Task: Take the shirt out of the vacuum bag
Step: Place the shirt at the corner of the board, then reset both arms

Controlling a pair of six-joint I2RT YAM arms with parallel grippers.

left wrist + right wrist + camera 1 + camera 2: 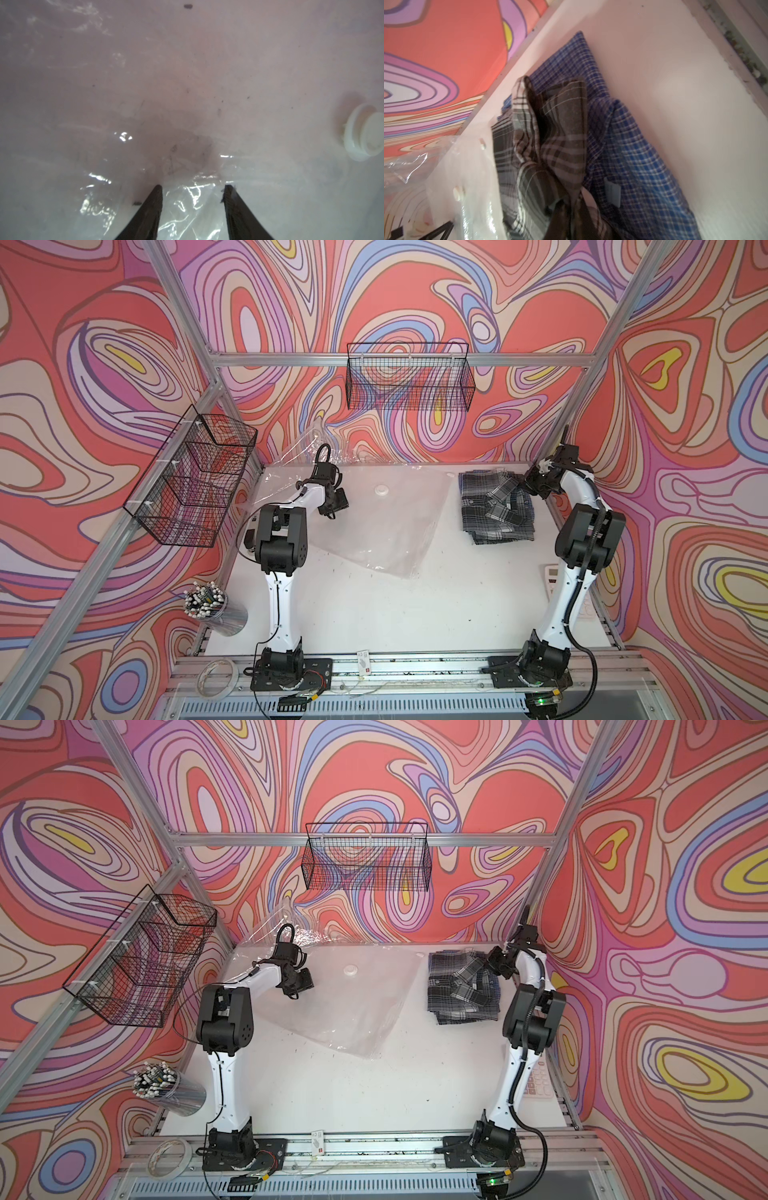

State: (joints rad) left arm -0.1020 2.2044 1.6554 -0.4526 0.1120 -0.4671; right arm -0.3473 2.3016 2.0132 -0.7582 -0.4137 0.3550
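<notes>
The left tool [193,187] is seen with its two fingers [149,212] clearly parted, and nothing is clamped between them; crinkled clear plastic of the vacuum bag [178,209] lies just beyond the tips. In both top views this tool [332,506] [297,984] is held above the left part of the bag, with the round white valve [381,490] [350,970] [361,135] lying nearby toward the middle.

The right tool [574,203] is shown in its wrist view with the dark fingers [560,218] close together, a narrow gap between them, and plaid fabric pressed around them; whether the cloth is pinched cannot be told. In the top views this tool [530,485] [492,965] is placed at the far right edge of the shirt [494,506] [461,986] [560,135].

The shirt, dark grey plaid and rumpled, is found outside the bag, on the far right of the white surface [415,614] [374,1094]. A blue checked cloth [633,155] is seen beneath it in the right wrist view.

The vacuum bag [395,531] [353,1011] [467,187] is spread flat across the far middle of the surface, just beside the shirt, and its far left corner is raised against the patterned back wall [415,302].
</notes>
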